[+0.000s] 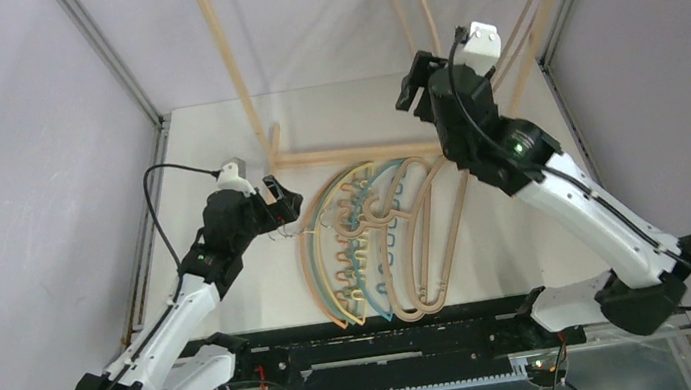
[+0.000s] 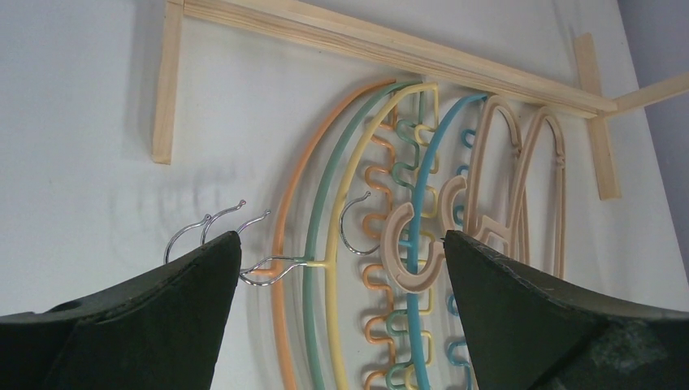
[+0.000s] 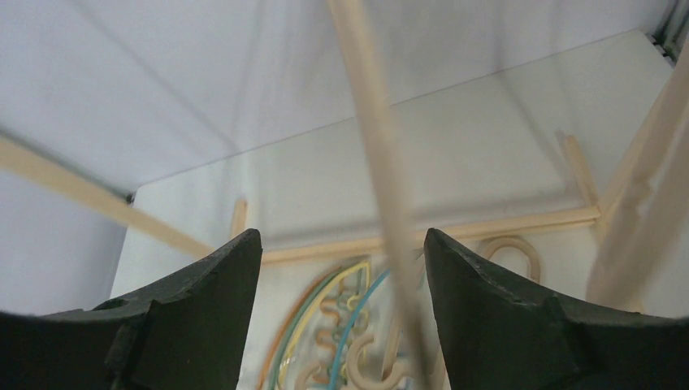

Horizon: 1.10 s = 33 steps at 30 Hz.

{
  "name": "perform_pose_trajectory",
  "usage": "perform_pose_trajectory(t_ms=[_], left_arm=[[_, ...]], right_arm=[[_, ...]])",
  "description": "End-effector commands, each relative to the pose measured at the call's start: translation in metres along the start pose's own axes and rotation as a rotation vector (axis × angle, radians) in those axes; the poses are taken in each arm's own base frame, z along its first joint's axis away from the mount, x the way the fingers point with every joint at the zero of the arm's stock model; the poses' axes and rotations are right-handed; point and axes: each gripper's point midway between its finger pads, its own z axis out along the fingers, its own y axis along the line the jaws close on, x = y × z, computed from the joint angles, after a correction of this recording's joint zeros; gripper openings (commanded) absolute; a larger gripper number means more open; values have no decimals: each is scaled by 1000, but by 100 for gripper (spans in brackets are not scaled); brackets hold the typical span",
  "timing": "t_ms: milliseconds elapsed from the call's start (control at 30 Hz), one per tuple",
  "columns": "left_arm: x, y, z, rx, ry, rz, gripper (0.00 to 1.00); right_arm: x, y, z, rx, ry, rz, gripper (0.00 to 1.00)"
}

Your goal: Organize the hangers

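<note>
A pile of hangers [image 1: 368, 242] lies flat on the white table: orange [image 2: 284, 244], green [image 2: 313, 244], yellow [image 2: 337, 203] and teal [image 2: 422, 187] arches with wavy inner edges, plus pale wooden loop ones [image 2: 496, 162]. Their metal hooks [image 2: 203, 227] point left. My left gripper [image 1: 282, 201] hovers open just above those hooks, nothing between its fingers. Two pale hangers hang from the rack's bar. My right gripper [image 1: 415, 85] is raised beside them and open. In the right wrist view one hanger's blurred arm [image 3: 382, 162] passes between the jaws, ungripped.
The tall pale wooden A-frame rack [image 1: 356, 153] stands at the back of the table, its metal bar at the top and its base rail [image 2: 390, 49] just behind the pile. Metal cage posts [image 1: 111, 54] flank the table on both sides.
</note>
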Motion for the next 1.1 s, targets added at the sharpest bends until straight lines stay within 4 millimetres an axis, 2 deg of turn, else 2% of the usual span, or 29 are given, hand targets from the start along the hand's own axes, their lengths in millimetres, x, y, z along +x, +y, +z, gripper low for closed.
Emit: perform_pose_trajectory(t_ms=[0,167,267,400,500,633,700,800,1067], left_arm=[[-3,-4,2,13,-14,2,100],[-1,-2,5,4,-4,3,100],[1,-1,6,2,5,4,99],[3,-1,7,0,10,3,99],[2,0,6,-4,7,4,99],[3,1,8,-8,12,3,99],[4,1,10,-9,18,4,100],[6,1,12,-10,21,3,100],[5,0,12,-5,19,-4,100]], right_arm=[[-12,-7,-47,5,-80,-52,80],[3,-28,-87,76,-133,-132,81],[8,-45,-101,131,-155,-176,84],[20,-65,-113,148,-139,-203,85],[37,-78,-116,141,-78,-194,85],[64,-82,-117,107,13,-226,83],[83,-78,-119,69,68,-251,81],[122,-70,-121,26,169,-306,80],[250,-38,-129,-27,425,-430,79]])
